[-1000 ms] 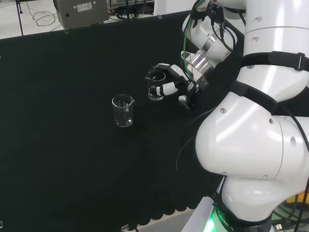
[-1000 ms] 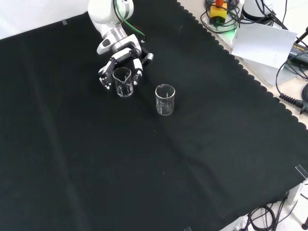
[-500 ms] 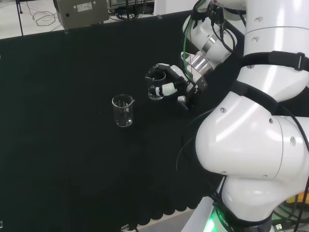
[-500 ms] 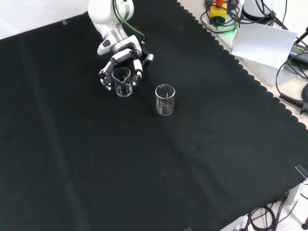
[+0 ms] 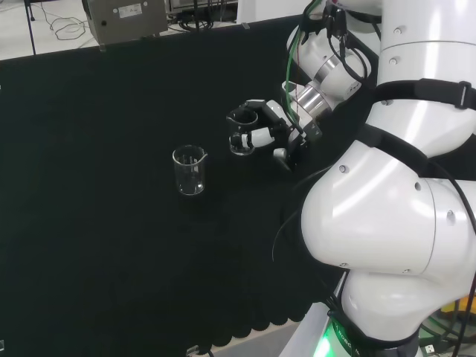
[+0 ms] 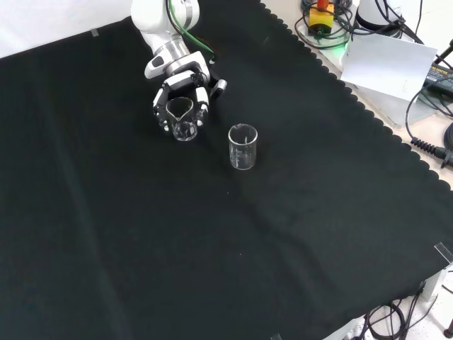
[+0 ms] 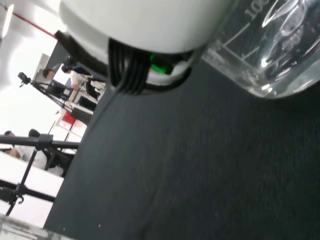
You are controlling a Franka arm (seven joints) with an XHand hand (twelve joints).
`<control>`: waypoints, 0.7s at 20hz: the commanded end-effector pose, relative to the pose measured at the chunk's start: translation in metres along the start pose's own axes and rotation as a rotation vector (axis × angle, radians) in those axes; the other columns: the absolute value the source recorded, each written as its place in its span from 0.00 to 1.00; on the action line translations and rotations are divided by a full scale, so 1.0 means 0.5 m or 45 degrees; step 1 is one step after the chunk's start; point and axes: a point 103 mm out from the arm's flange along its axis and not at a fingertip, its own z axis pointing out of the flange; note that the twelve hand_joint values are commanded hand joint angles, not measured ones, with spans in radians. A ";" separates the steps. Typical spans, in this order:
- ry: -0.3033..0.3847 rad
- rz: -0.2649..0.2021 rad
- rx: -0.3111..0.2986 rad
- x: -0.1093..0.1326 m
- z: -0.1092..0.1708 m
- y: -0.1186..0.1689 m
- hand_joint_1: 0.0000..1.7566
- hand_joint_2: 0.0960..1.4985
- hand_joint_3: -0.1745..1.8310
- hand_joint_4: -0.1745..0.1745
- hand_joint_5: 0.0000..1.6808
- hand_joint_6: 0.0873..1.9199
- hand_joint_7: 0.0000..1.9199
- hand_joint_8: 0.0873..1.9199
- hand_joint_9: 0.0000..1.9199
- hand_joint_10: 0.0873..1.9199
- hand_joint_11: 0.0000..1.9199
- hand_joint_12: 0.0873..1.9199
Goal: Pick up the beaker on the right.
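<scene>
My hand [image 5: 262, 128] is curled round a small clear glass beaker [image 5: 239, 143], with fingers on both sides of its rim. In the front view the hand [image 6: 182, 91] reaches down from the top and the held beaker [image 6: 183, 121] sits between the fingers, slightly tilted. The wrist view has this beaker [image 7: 272, 47] close up, its base just off the black cloth [image 7: 200, 165], under a blurred white part of the hand [image 7: 135, 22]. A second, taller clear beaker [image 5: 190, 170] stands upright and untouched on the cloth, to the left in the head view and at the lower right [image 6: 243, 146] in the front view.
The arm's big white links [image 5: 401, 186] stand at the right of the head view. A grey box [image 5: 125, 18] sits beyond the cloth's far edge. Papers and cables [image 6: 386, 64] lie off the cloth's scalloped edge at the front view's upper right.
The hand with the small beaker has shifted slightly, to the right in the front view and a little to the right in the head view. The taller beaker has not moved.
</scene>
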 end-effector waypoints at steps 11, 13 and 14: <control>-0.391 -0.219 0.079 0.110 -0.113 -0.005 0.81 0.45 0.32 0.00 0.75 0.28 0.63 0.35 0.78 0.08 0.62 0.35; -0.404 -0.215 0.098 0.113 -0.123 -0.016 0.81 0.44 0.34 0.00 0.73 0.31 0.61 0.37 0.76 0.15 0.63 0.33; -0.418 -0.211 0.114 0.118 -0.127 -0.024 0.81 0.43 0.35 0.00 0.73 0.32 0.61 0.38 0.74 0.18 0.63 0.33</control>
